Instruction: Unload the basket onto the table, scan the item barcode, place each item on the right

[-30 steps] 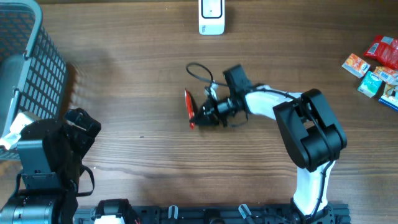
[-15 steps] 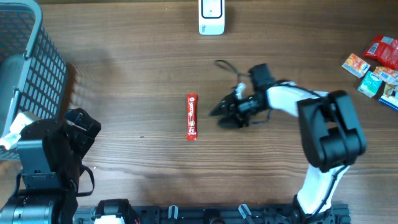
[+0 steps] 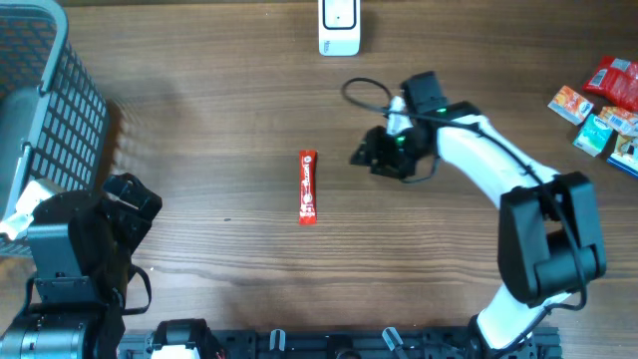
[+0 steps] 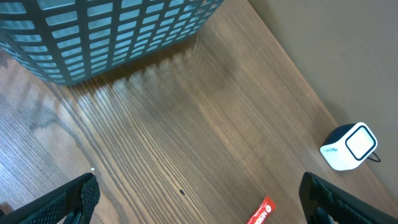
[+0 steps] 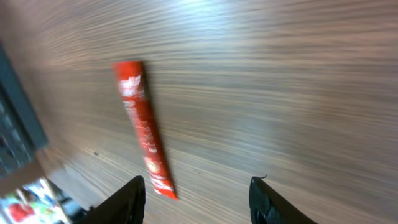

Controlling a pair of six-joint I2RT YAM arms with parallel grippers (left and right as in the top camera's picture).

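Red packet (image 3: pixel 307 186) lies flat on the desk (image 3: pixel 199 120), right gripper (image 5: pixel 198 186) open and empty; being so thin, it may slip during pickup.

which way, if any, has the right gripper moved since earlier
Yes: the right gripper went right and nearer the white scanner, off the red packet.

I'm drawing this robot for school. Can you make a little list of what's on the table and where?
Item: red stick packet, lying flat in the middle, nothing touching it
Scanner: white box, far edge
Basket: grey, left side
Small packets: right edge
Left gripper: open, empty
Right gripper: open, empty, beside the packet
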